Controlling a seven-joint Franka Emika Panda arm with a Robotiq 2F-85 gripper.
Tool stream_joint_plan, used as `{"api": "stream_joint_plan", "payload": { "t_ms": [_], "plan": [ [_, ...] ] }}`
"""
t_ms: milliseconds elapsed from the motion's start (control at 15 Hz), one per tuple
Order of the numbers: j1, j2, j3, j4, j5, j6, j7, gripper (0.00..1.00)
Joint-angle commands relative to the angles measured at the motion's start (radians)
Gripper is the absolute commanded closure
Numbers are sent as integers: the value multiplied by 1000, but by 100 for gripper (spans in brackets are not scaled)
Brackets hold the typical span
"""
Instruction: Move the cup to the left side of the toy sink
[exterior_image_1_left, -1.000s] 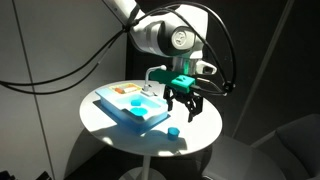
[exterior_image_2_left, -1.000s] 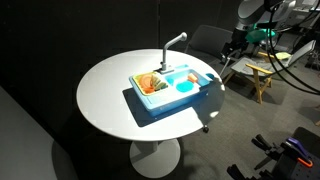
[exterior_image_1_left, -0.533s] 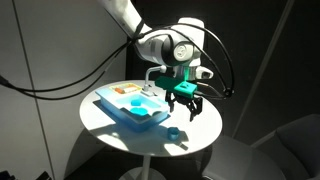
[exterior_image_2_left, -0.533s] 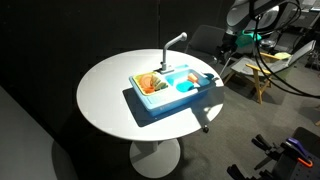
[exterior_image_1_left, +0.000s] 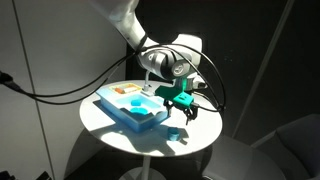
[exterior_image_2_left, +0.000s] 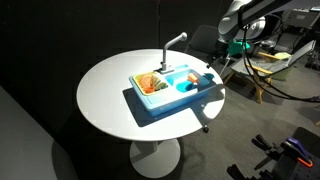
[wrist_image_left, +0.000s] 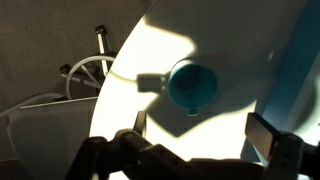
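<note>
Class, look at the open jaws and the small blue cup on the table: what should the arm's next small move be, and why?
Probably lower the gripper toward the cup until the jaws straddle it. The jaws are open and above the cup, which stands free on the table beside the toy sink; nothing is held.

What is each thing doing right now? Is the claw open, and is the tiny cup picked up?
cup: sitting on the table, not held.
gripper: open, hovering over the cup, empty.
toy sink: lying flat on the table.
faucet: standing up on the toy sink.
</note>
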Motion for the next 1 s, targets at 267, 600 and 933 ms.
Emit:
{"api": "stream_joint_plan", "payload": {
  "t_ms": [267,600,933],
  "plan": [
    [-93,58,64,34,96,4,-106,0],
    [-112,74,72,38,110,1,-119,0],
    [-127,83,67,53,114,-10,-125,0]
  ]
}}
